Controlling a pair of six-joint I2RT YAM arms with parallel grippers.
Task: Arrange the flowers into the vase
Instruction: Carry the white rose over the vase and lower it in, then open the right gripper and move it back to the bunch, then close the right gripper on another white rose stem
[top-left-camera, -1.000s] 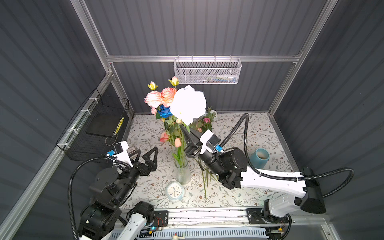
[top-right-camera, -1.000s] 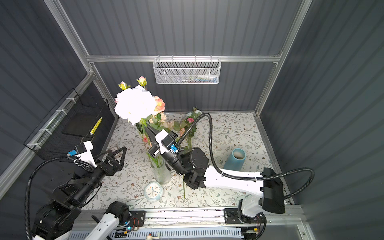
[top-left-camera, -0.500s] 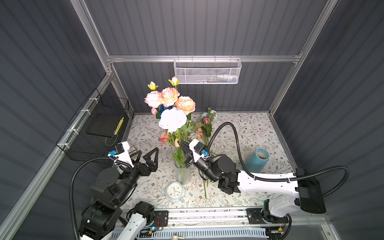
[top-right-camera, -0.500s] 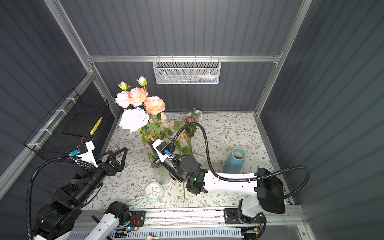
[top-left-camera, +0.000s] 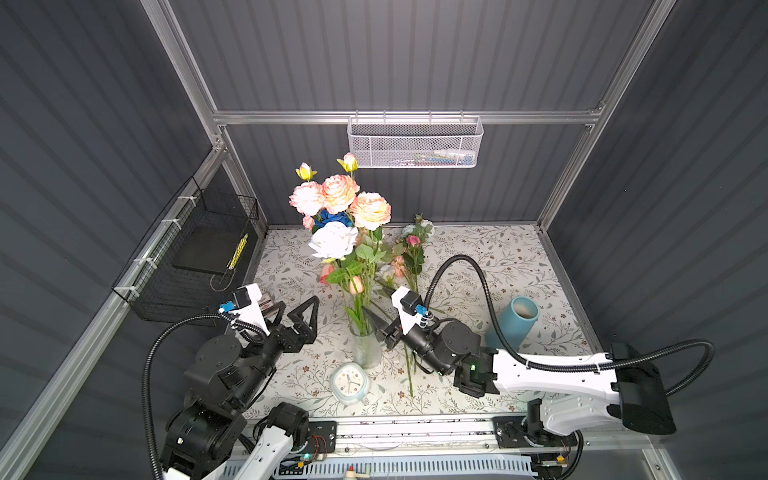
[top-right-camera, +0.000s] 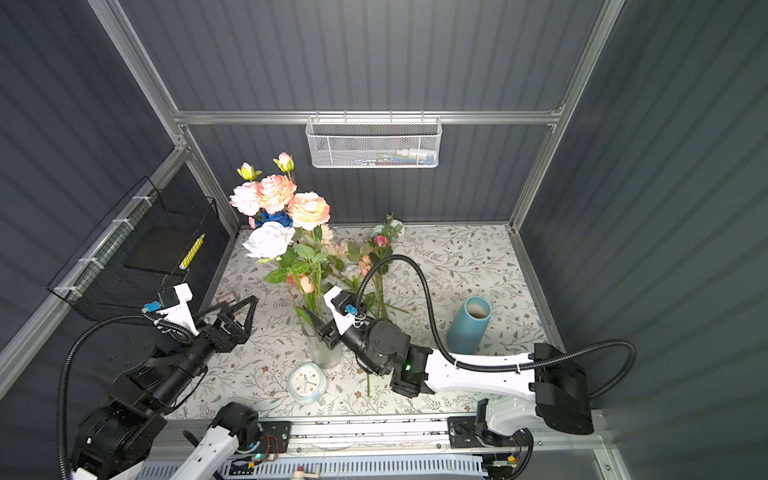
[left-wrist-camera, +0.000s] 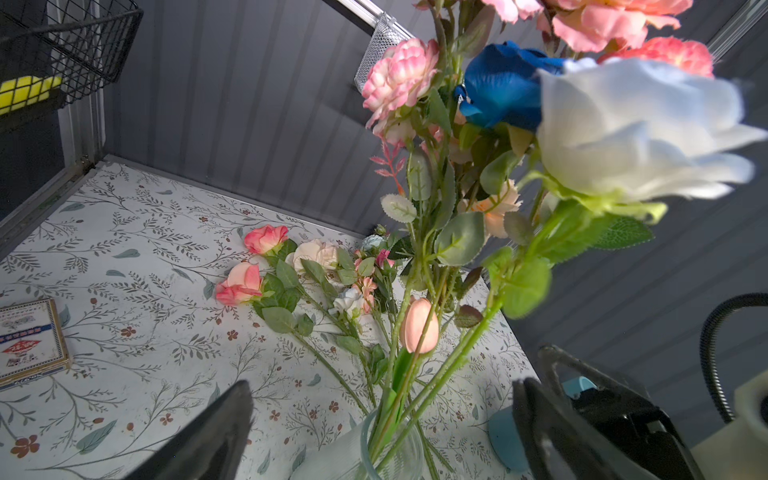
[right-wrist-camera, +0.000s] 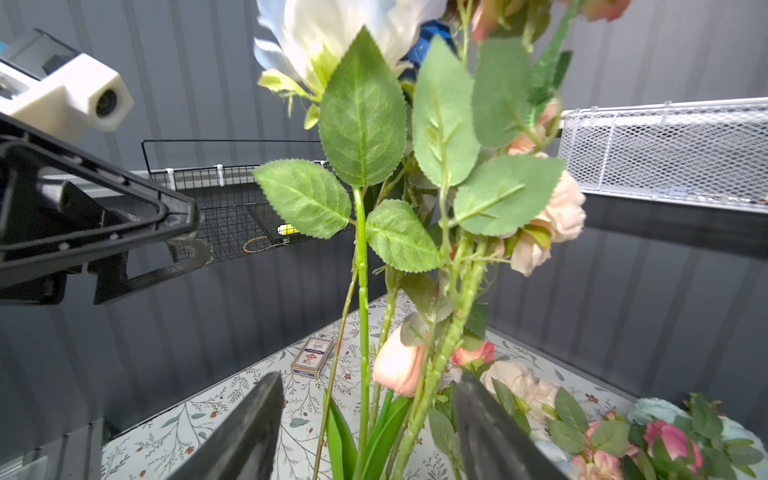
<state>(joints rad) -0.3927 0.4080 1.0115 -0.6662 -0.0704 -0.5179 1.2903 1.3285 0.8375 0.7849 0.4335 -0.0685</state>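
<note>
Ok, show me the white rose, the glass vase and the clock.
white rose (top-left-camera: 332, 244), in a top view, centre of the bloom.
glass vase (top-left-camera: 367, 354), in a top view, clear side wall.
clock (top-left-camera: 350, 382), in a top view, on its face.

Flowers (top-left-camera: 357, 257) mostly standing upright in my clear glass vase (top-left-camera: 366, 351).
White rose (top-left-camera: 332, 241), coral peonies (top-left-camera: 370, 210), deep blue bloom (left-wrist-camera: 503, 87) on top; few pink, cream stems (left-wrist-camera: 291, 266) lie flat on surface (top-left-camera: 478, 257) behind.

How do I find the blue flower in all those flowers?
Look at the clear glass vase in the middle of the flowery table and follow its stems up. The blue rose is tucked between the big white rose and the peachy-pink blooms. It is the only dark blue flower there.
</note>
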